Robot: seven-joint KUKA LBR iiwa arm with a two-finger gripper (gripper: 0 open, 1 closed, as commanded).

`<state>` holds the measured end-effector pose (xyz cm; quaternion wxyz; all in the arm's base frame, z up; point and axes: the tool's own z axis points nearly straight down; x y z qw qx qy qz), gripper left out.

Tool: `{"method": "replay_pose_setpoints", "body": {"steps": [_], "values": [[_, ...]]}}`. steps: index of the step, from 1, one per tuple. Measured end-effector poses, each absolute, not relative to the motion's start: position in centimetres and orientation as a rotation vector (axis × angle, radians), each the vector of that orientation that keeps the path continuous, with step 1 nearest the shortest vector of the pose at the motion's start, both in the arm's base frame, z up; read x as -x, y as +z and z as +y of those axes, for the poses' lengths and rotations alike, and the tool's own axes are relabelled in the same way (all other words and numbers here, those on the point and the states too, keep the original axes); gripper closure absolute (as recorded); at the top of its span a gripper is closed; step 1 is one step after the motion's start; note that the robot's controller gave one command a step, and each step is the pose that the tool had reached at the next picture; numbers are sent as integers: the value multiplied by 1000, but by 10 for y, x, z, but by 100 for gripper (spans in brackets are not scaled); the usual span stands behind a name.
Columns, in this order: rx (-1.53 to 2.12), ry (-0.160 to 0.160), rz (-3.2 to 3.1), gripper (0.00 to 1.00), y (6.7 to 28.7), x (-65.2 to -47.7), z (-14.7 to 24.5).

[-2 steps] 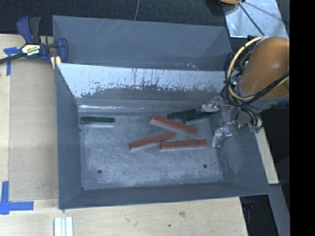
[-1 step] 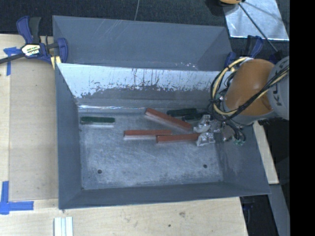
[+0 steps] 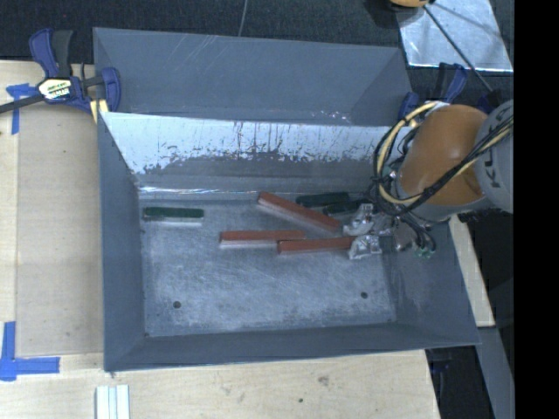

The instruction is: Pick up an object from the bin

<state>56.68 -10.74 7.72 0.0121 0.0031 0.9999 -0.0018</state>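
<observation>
On the left of the bin (image 3: 262,321) floor I see a dark green stick (image 3: 173,215) lying alone. Mid-bin, three reddish-brown sticks (image 3: 295,213) lie close together, with a dark stick (image 3: 330,202) behind them. My jaws sit at the right end of the nearest brown stick (image 3: 314,246). I cannot tell whether they are apart or together.

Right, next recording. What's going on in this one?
A robot arm reaches into the grey bin from the right. Its end effector is low at the right end of a reddish-brown stick, with two similar sticks beside it. Whether it has hold of one is unclear. A dark green stick lies apart at the left.
</observation>
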Motion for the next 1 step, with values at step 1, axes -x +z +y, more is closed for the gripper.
{"method": "replay_pose_setpoints", "body": {"steps": [1], "values": [[98, -3, 3132, 100, 237, -566, -114]]}}
